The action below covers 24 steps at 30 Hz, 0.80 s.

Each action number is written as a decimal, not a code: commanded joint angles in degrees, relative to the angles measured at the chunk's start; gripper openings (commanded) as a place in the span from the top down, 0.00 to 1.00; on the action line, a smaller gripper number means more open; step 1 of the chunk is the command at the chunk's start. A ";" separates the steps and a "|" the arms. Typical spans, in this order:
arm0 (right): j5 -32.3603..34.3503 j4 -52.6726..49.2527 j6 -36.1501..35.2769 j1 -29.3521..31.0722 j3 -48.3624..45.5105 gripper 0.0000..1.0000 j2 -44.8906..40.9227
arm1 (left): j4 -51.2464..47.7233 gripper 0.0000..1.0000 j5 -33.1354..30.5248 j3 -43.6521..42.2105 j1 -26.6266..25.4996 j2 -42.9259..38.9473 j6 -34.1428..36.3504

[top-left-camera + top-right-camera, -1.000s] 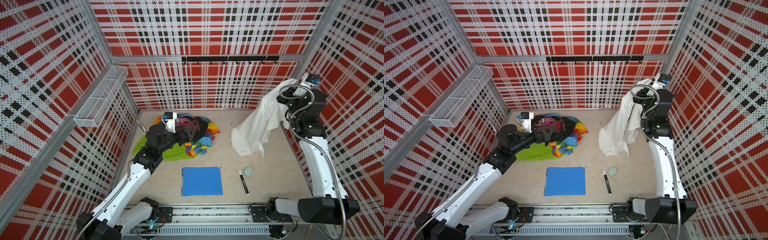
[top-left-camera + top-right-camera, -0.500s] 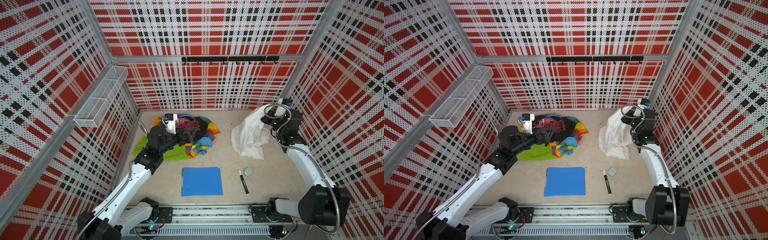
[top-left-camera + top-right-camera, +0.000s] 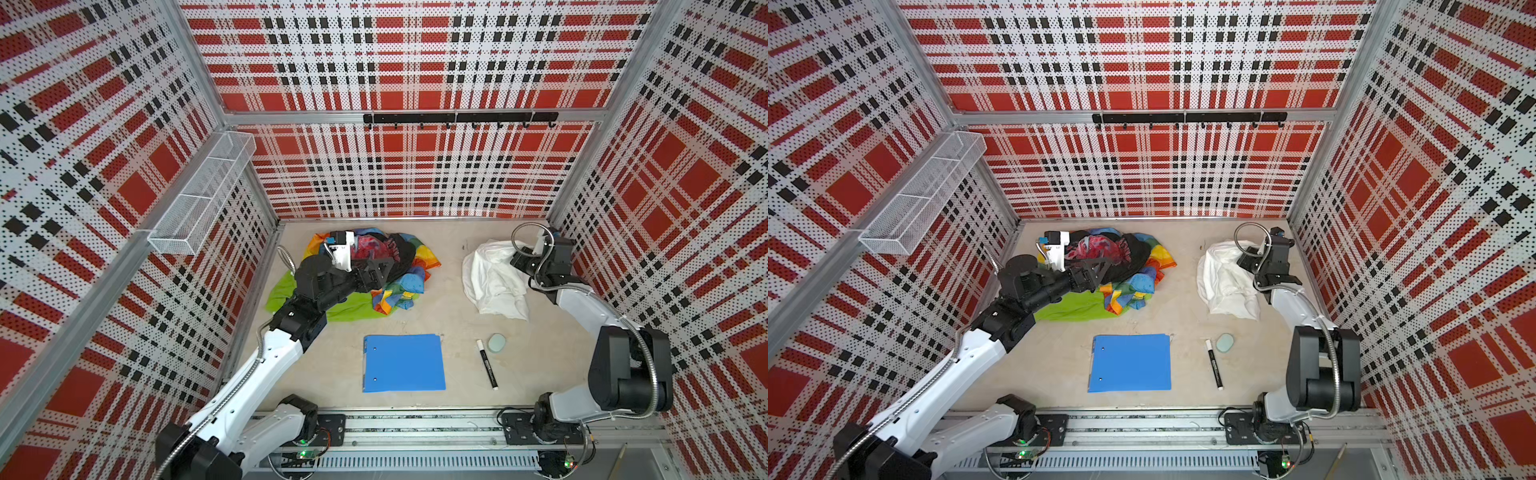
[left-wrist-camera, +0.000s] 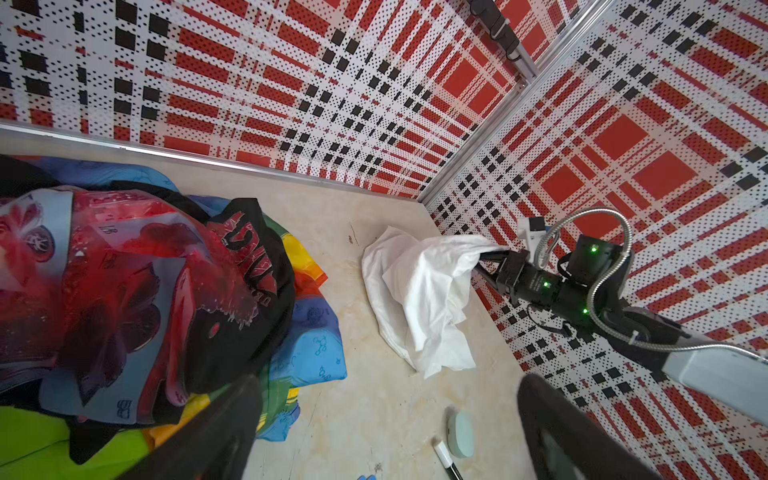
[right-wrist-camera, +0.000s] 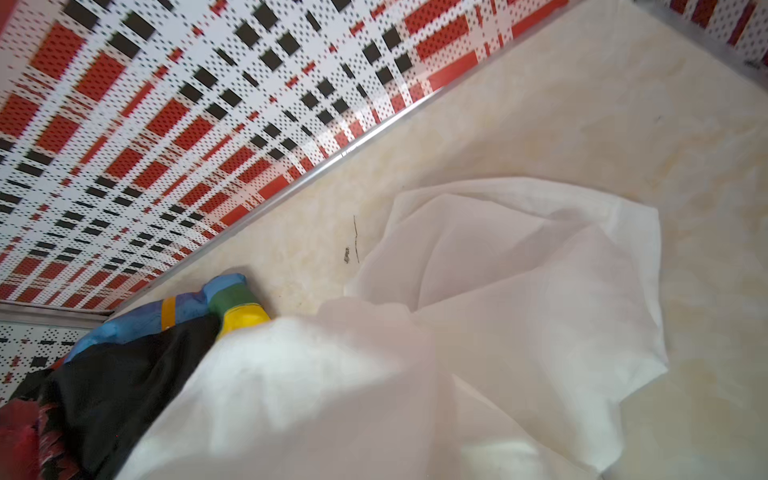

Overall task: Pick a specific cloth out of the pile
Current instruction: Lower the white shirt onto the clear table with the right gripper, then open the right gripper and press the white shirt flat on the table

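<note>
Far right, close to the side wall:

- Cloth [image 3: 494,286]: white, crumpled, mostly heaped on the table [image 3: 449,303]. Its upper edge is drawn up to the right gripper [image 4: 488,253]. It lies well apart from the pile.
- Right gripper: jaws pressed together, pinching that upper edge. Fabric drapes over the tips, so I cannot see them.

Far left, near the back wall:

- Pile [image 3: 374,270]: a black garment [image 3: 405,253] with red print lies on top. A rainbow patchwork [image 3: 405,286] spills out to the right, and a green cloth [image 3: 353,309] is spread along the near side.
- Left gripper [image 3: 380,270]: above the pile, jaws spread wide with nothing between them. I cannot tell whether it touches the fabric.

Near side, middle:

- Folder [image 3: 403,363]: blue, lying flat and closed.
- Marker [image 3: 486,363]: black with a white cap, to the right of the folder.
- Disc [image 3: 496,343]: pale green, just beside the marker's cap end.

On the walls:

- Basket [image 3: 199,199]: white wire, on the left wall.
- Hook rail [image 3: 457,118]: black, on the back wall.
</note>
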 commanded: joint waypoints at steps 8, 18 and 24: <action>-0.86 8.09 2.46 1.31 -4.54 1.00 11.15 | 1.71 0.01 -0.48 -1.18 0.69 -2.10 -0.96; 2.77 4.17 0.26 1.84 -10.87 0.62 -0.38 | 1.65 0.01 -0.57 -1.98 1.52 -2.69 -1.21; 6.73 -4.76 -2.69 1.84 -8.65 0.43 -13.35 | 2.98 0.01 -0.37 -2.72 1.67 -2.73 -2.10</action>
